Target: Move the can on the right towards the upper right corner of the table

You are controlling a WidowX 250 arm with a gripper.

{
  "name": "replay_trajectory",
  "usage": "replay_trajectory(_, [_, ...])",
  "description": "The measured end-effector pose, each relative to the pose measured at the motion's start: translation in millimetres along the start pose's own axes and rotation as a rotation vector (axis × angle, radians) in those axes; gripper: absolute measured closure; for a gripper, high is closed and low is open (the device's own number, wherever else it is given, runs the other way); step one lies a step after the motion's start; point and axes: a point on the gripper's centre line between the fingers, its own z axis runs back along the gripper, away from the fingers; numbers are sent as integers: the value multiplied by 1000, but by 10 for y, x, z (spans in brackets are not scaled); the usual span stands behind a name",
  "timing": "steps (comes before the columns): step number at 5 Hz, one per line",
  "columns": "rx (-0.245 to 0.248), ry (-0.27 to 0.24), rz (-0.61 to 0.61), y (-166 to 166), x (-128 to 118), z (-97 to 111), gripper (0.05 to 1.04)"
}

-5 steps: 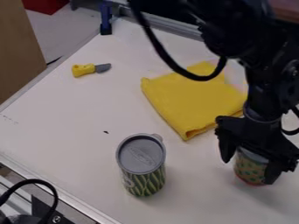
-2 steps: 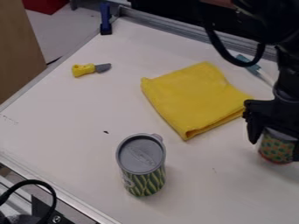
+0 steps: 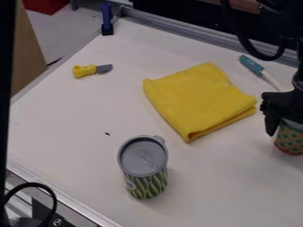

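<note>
A: Start near. Anything new?

B: A dark bar (image 3: 7,88), now up the left side of the view. Can't say of what.

A: Next?

B: On the desk (image 3: 65,137), in from the near edge, a tin (image 3: 143,166), upright, grey-lidded. Unmoved, well apart from the can (image 3: 290,140), rightly left alone.

A: And the can itself?

B: Over toward the desk's right edge, roughly upright, to the right of the cloth (image 3: 198,99) and a little nearer. Shifted rightward and farther back since the earlier views, together with the jaws.

A: Held, then?

B: By the look of it, yes. Closed to about the can's width, no further, with one finger (image 3: 271,125) at its left side. Can't tell whether lifted or sliding.

A: Meaning for the task?

B: Well under way, probably, and headed properly for the far right corner. Still short of the back edge, so likely in need of more travel that way.

A: Any hazard?

B: Farther back, a blue tool (image 3: 251,65), pale handle toward the jaws. Easily knocked. Best to steer clear of it, then set down gently before letting go.

A: Beyond?

B: Toy knife (image 3: 91,70) near the left edge, clamp (image 3: 107,20) by the far left corner. Both unmoved, out of the way.
</note>
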Motion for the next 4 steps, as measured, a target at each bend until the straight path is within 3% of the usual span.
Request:
replay_trajectory(1, [-4,-3,5,-23,39,-1,85])
replay_trajectory(2, [14,50,-9,53,-143,-90,85])
replay_trajectory(3, [12,59,-18,101,-314,65,85])
replay_trajectory(4, [29,88,-41,179,-522,75,85])
